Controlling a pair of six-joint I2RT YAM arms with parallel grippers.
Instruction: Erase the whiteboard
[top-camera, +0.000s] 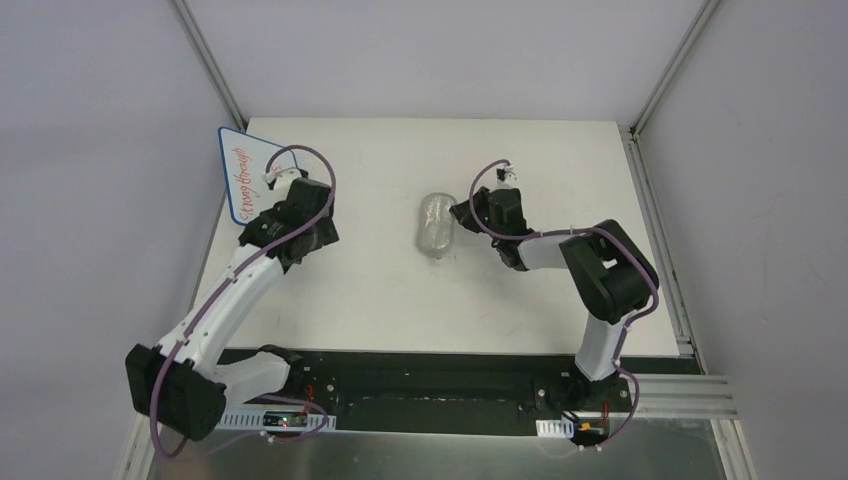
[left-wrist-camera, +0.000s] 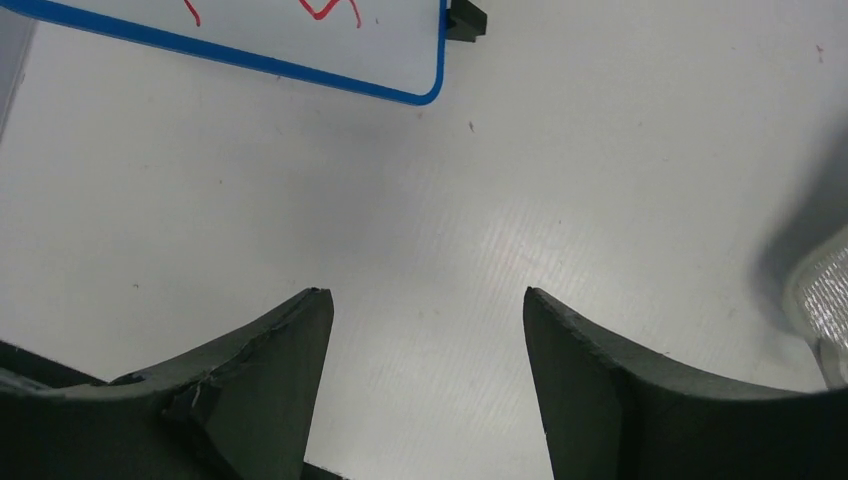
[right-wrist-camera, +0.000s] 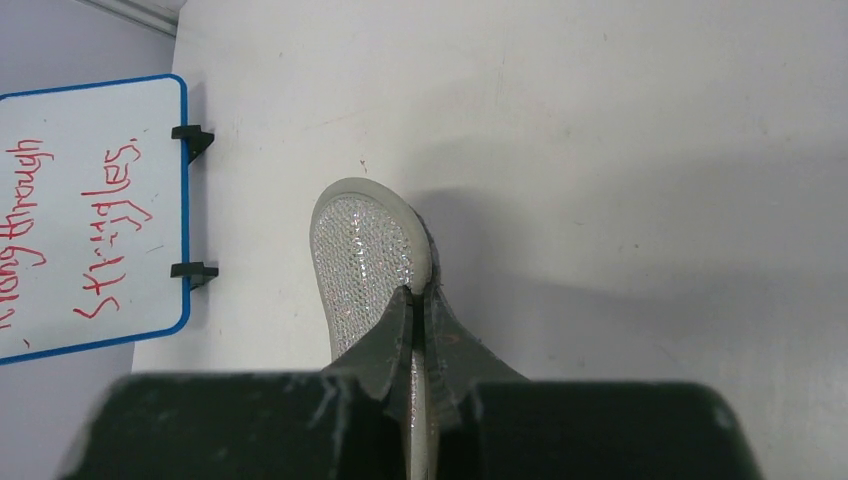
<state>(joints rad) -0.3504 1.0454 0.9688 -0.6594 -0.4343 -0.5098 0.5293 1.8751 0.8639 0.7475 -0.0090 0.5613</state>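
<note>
Whiteboard (top-camera: 250, 170) is found at the far left corner of the table (top-camera: 400, 300), by the left wall. It rests on its small black feet, and red handwriting covers its face. The face appears tilted up rather than flat, though the exact lean cannot be determined. Nothing is seen to be wiped yet.

Right gripper (right-wrist-camera: 420, 300) is clenched on one long edge of a silvery, glitter-textured oblong pad (right-wrist-camera: 360, 250), taken to be the eraser. The pad lies near the table's middle, well apart from the board. Left gripper (left-wrist-camera: 425, 300) is spread wide with nothing between its jaws and is held over bare table just beside the board's blue-rimmed corner.

Risks noted:
- The board is not braced. Wiping pressure could slide it against the wall or tip it on its feet.
- The pad is pinched at one long edge only, so it could be levered round or pulled out of the fingers under a firm stroke.
- The left arm lies between the pad and the board. A direct crossing could bring the two arms into contact.

Surface: matt white, smooth, faintly speckled; little friction is expected under the feet. Enclosure: pale grey-lilac walls on three sides, with aluminium rails at the corners. A black strip runs along the near edge, where the arm bases are bolted.
</note>
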